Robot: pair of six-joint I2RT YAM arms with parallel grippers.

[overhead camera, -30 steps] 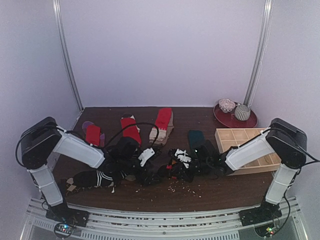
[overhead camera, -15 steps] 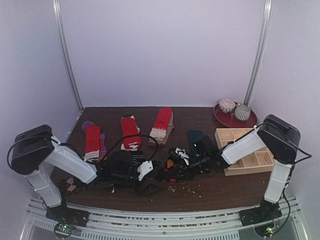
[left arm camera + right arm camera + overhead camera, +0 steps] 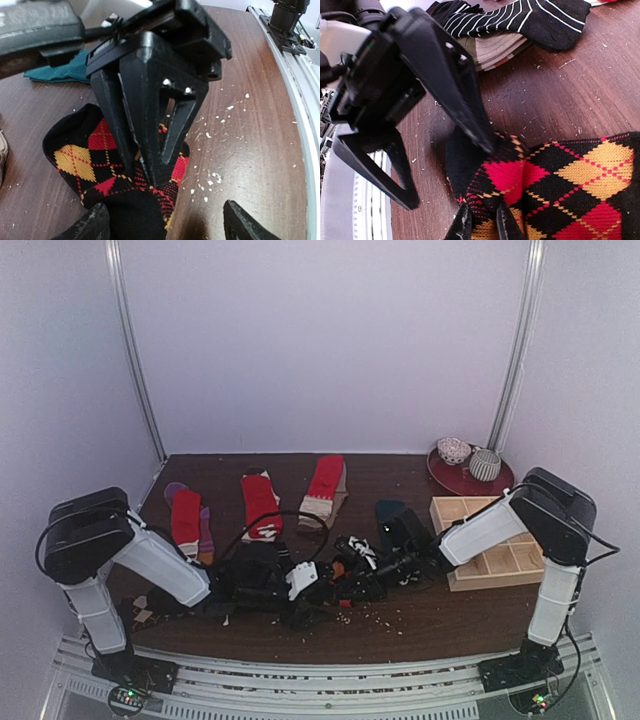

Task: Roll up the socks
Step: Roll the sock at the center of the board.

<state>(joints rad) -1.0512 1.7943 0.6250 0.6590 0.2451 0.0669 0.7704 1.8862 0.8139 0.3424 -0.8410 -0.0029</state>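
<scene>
Right hand (image 3: 481,206), its two black fingers pressed together, pinched a fold of the black fabric sock with orange-red and yellow argyle diamonds (image 3: 570,185), close to the sock's rounded end. Left hand (image 3: 164,212) stood over the same sock with its fingers spread wide, gripping nothing. The sock lay on the dark brown wooden counter (image 3: 260,100), at the middle of the near side, between the two arms. Pale crumbs (image 3: 216,176) dotted the wood beside it.

Judging by this, the roll of the argyle sock was only beginning: one end was gathered and no turns showed. The next move probably called for the left hand to come down and close on, or pin, the fabric beside the pinch, so that the gathered end could be turned over onto the rest. The knit looked limp, so a loose hold might let the fold fall open.

From the right wrist, the sock lay flat, and its long axis ran from the rounded end beside the left hand away to the right edge of the view. Whether that end was toe or cuff could not be told. From above, the sock was too small and dark to read its direction.

Also on the counter lay a black sock with thin white stripes (image 3: 535,20) and a dark teal sock (image 3: 60,72).
</scene>
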